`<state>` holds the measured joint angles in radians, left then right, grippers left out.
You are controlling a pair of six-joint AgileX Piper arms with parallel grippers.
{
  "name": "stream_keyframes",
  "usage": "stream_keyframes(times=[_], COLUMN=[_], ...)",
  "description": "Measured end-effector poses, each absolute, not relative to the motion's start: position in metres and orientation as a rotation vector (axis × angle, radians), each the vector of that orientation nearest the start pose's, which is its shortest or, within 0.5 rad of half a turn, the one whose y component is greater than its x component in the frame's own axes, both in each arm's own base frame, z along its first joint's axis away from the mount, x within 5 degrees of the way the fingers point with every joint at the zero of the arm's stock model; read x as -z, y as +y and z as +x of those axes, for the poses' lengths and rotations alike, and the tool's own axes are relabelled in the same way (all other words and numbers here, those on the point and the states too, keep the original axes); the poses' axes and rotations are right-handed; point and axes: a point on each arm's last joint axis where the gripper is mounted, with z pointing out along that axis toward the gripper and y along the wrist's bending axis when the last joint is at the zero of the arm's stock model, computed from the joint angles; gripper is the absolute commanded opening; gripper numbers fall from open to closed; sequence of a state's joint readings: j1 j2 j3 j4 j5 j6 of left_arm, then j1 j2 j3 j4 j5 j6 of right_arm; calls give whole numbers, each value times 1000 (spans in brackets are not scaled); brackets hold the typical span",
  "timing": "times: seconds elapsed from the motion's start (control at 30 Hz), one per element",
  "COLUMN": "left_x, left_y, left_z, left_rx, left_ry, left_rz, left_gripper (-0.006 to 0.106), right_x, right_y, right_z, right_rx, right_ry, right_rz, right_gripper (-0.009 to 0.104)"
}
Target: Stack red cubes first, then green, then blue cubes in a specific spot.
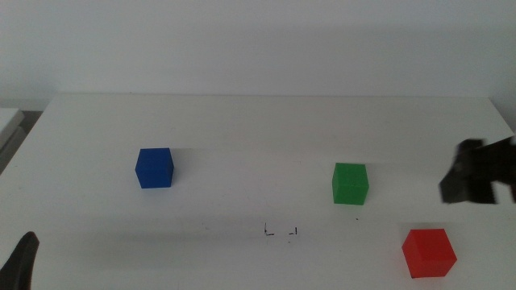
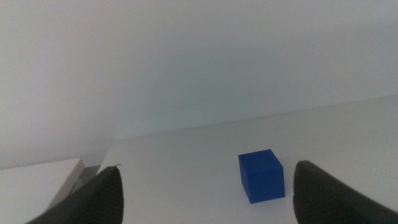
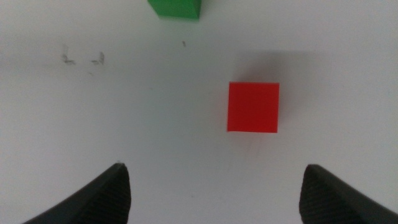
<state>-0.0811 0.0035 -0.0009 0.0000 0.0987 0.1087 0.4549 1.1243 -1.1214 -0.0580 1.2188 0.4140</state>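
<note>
The red cube (image 1: 429, 252) sits at the front right of the white table. My right gripper (image 1: 466, 179) hovers above and just behind it, open and holding nothing. In the right wrist view the red cube (image 3: 253, 107) lies ahead of the open right gripper (image 3: 217, 199), apart from both jaws. The green cube (image 1: 350, 183) stands right of centre, and the blue cube (image 1: 154, 167) stands to the left. Two tiny black corner marks (image 1: 280, 232) outline the specific spot near the front centre. My left gripper (image 1: 22, 259) waits at the front left corner, open (image 2: 205, 199), facing the blue cube (image 2: 261, 176).
A lone black speck (image 1: 358, 217) lies just in front of the green cube. The table's left edge (image 1: 24, 129) shows at the left. In the right wrist view the corner marks (image 3: 83, 59) and the green cube's edge (image 3: 176, 7) appear beyond the red cube.
</note>
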Motion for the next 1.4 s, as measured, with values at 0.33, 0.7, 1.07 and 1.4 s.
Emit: stream_keyframes(times=[0.33,0.7,1.07,1.4], left_x=[-204,-204,-204,-204], left_y=[-5,-5,-5,-5], left_z=[57,57,57,57], left_rx=[-22,-22,-22,-22], left_ry=[1578,1578,1578,1578], left_rz=[150,150,150,150], left_gripper=[94,94,94,94], right_x=[-300,-246,-208,-189], right_y=[86,82,91,92], right_z=[199,218,244,255], right_rx=[-7,-10,6,3], right_ry=[2853,2910,2956,2968], right_rz=[-51,-28,-32,51], right_gripper=[93,93,93,93])
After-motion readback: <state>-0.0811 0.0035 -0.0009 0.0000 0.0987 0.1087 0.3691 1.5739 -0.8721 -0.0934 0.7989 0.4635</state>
